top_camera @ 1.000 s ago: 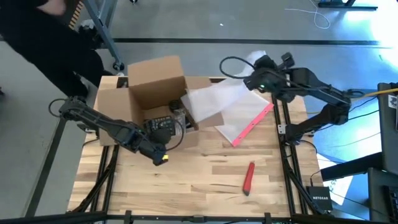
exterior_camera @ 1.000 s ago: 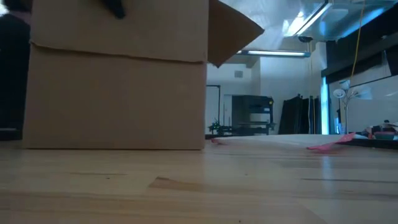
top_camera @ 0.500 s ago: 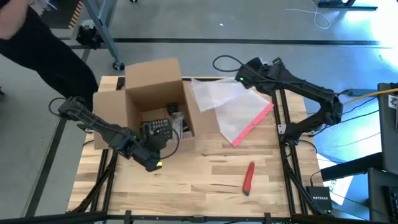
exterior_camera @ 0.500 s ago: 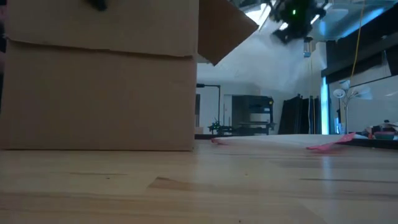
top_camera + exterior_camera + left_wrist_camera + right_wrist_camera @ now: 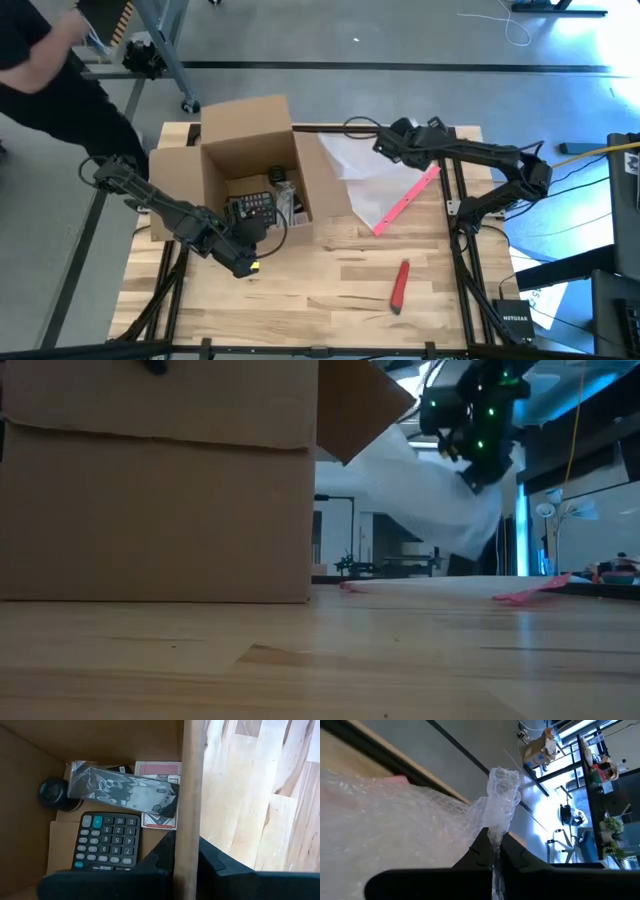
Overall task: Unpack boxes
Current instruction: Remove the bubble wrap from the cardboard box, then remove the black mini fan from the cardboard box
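High view: box (image 5: 245,165) on the desk's left part, left pincer (image 5: 243,262) clamped on its near wall; the right pincer (image 5: 383,147), clenched on the bubble wrap (image 5: 372,180), has carried it out of the box toward the right. Left wrist view: a calculator (image 5: 105,841) and small items remain inside, so unpacking is only partly done.
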Tool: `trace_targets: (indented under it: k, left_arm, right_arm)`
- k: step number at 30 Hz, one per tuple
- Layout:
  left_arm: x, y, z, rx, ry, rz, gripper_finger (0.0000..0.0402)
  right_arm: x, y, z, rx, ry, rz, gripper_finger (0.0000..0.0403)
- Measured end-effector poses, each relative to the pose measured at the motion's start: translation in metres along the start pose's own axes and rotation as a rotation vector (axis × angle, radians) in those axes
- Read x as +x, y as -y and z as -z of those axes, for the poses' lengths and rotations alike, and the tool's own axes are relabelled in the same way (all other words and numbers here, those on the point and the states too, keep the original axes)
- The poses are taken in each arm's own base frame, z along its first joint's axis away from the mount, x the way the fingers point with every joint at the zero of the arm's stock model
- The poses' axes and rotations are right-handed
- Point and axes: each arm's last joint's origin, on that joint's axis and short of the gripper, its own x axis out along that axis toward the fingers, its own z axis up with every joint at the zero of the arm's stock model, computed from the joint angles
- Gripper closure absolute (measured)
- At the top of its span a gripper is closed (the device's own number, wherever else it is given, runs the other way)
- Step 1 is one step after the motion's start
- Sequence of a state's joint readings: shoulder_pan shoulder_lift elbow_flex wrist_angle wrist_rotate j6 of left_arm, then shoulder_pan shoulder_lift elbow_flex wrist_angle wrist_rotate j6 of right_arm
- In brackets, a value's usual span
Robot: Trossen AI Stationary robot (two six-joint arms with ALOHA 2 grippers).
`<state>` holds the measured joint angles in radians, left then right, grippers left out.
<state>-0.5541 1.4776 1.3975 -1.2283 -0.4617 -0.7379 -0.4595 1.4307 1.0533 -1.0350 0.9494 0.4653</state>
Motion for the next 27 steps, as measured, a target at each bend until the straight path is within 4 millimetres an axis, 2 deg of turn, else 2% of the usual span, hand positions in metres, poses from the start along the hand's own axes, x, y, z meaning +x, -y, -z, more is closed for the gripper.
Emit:
trace_targets:
  k: [10, 20, 27]
  left_arm:
    - [-0.001, 0.001, 0.000, 0.008, 0.008, -0.005, 0.0375]
    - [-0.002, 0.000, 0.002, 0.008, 0.005, -0.013, 0.0375]
    - [-0.002, 0.000, 0.001, 0.015, 0.011, -0.005, 0.0375]
  right_arm:
    - [0.015, -0.011, 0.026, -0.053, -0.051, 0.028, 0.0390]
    - [0.016, -0.007, 0.031, -0.055, -0.054, 0.035, 0.0269]
    - [-0.006, 0.015, 0.019, -0.022, -0.043, -0.173, 0.0220]
